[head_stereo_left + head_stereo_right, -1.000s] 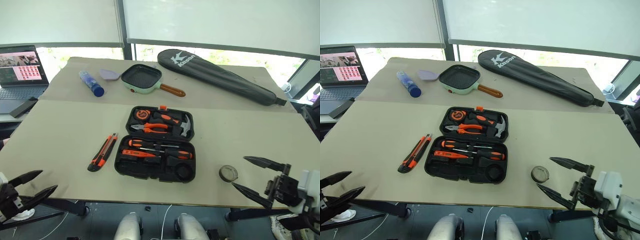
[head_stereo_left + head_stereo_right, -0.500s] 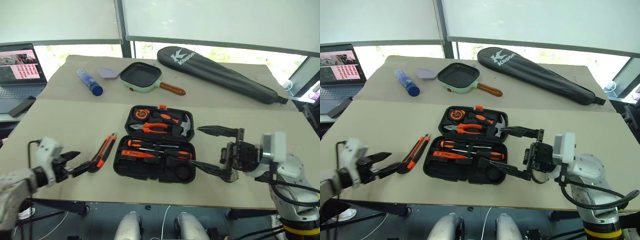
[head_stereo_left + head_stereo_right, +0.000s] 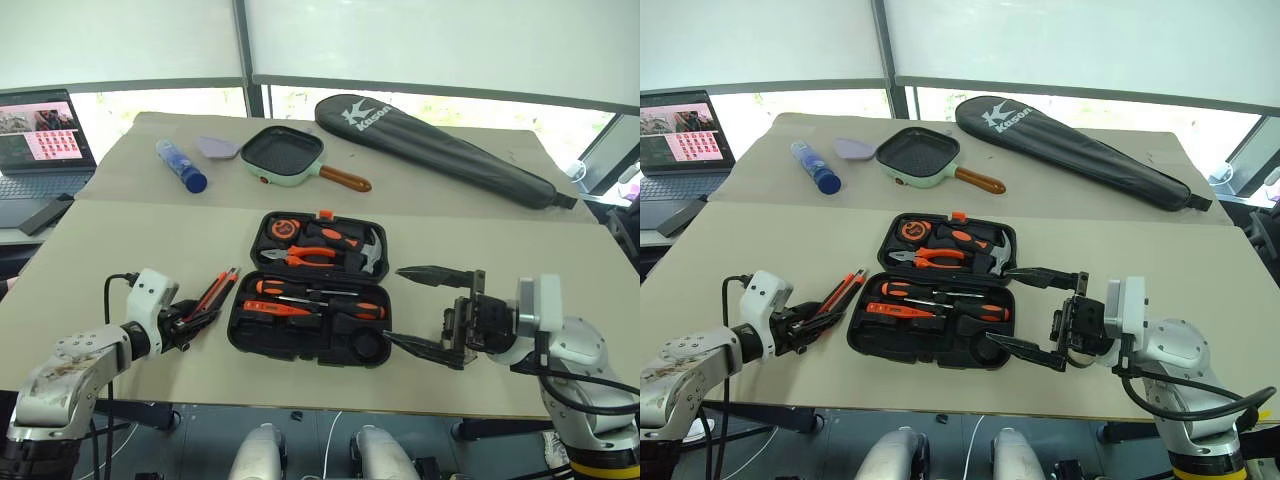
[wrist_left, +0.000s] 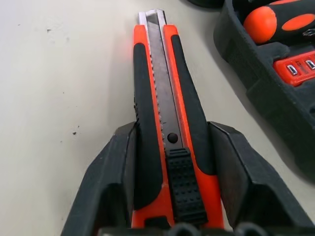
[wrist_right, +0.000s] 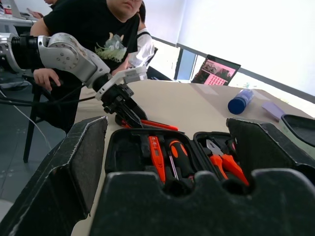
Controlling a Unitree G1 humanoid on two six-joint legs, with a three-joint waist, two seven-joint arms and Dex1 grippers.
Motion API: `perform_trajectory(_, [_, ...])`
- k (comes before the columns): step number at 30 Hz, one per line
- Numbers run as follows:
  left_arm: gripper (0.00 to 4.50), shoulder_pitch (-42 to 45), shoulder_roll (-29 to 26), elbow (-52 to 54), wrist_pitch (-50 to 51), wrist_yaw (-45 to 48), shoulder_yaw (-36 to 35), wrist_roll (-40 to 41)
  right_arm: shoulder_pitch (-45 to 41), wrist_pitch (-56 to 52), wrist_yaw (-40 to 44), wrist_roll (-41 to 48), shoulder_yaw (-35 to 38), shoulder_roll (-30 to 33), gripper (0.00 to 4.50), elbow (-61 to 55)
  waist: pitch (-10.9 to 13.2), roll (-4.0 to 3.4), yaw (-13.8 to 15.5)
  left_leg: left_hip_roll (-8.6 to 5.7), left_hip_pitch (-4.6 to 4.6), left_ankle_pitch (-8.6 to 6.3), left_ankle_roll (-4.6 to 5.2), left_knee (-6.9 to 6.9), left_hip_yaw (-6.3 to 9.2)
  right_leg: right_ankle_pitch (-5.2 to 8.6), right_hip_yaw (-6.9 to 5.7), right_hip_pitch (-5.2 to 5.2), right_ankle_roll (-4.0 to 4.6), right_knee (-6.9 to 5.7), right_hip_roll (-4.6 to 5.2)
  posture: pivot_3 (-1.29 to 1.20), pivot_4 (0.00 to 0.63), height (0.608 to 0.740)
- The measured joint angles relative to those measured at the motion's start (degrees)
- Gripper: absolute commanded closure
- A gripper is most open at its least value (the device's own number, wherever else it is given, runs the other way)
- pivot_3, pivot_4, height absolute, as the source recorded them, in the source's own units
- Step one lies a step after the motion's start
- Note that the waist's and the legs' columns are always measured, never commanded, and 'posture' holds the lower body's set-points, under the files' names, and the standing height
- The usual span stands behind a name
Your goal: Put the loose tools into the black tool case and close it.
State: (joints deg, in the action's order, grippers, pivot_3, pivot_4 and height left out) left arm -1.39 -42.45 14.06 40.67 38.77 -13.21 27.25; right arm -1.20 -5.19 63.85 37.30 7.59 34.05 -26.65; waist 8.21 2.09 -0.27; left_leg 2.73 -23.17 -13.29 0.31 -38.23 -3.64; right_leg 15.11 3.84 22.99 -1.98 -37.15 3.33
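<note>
Left gripper (image 4: 170, 196) closed around the utility knife (image 4: 165, 113) lying on the counter (image 3: 120, 270) just left of the open tool case (image 3: 310, 290); right gripper (image 3: 425, 310) wide open, empty, beside the case's right edge; an off-centre grip risks the knife tilting or slipping when lifted.

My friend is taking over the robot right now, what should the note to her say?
Left gripper: its fingers sit either side of the utility knife, which lies on the table left of the tool case; grip not certain.
Right gripper: open, holding nothing, beside the case's right edge.
Done: the two screwdrivers and the orange tester screwdriver lie in the open case.
Left: put the knife in, find and add the tape roll, shut the case.
</note>
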Motion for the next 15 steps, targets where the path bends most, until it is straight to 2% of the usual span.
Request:
perform_trajectory(4, [2.75,-0.63,-0.04,-4.39,-7.5,6.98,-1.5,0.11,0.92,0.0,0.47,0.05,0.93,0.75,0.0,0.12,0.03,0.04,-0.11,0.01,-0.11,0.0,0.0,0.0,-0.02,0.0,0.0,0.1,0.01,0.01,-0.02,0.0,0.15,0.74])
perform_trajectory(7, [2.75,1.35,-1.22,-9.92,-20.55,19.96,-3.73,1.44,2.34,-0.23,1.22,1.16,3.13,2.64,0.0,0.06,0.06,0.1,0.05,0.01,-0.17,0.0,0.0,0.0,-0.16,0.0,-0.04,0.11,0.02,0.03,-0.01,0.0,0.15,0.74])
perform_trajectory(9, [2.75,2.82,-3.08,-10.3,-24.66,26.41,-4.04,2.59,2.98,-0.66,1.5,2.01,4.44,3.91,0.0,-0.04,0.06,0.1,0.23,0.03,-0.16,0.0,0.0,-0.01,-0.29,0.01,-0.06,0.07,0.03,0.07,0.03,0.0,0.15,0.74])
perform_trajectory(12, [2.75,7.85,-7.95,-7.2,-25.57,37.84,1.34,4.16,5.91,-2.54,2.52,3.26,7.16,7.31,0.0,0.0,0.06,0.1,0.89,-0.02,-0.17,0.0,0.0,-0.01,-0.35,0.01,-0.05,0.04,0.01,0.13,0.06,0.0,0.15,0.74])
perform_trajectory(15, [2.75,13.71,-9.84,-4.48,-25.88,41.93,11.64,-1.15,8.0,-4.14,3.75,3.84,7.98,9.8,0.0,-0.03,0.06,0.08,0.9,-0.07,-0.16,0.01,0.0,-0.01,-0.38,0.0,-0.01,0.03,-0.02,0.14,-0.02,0.0,0.15,0.74])
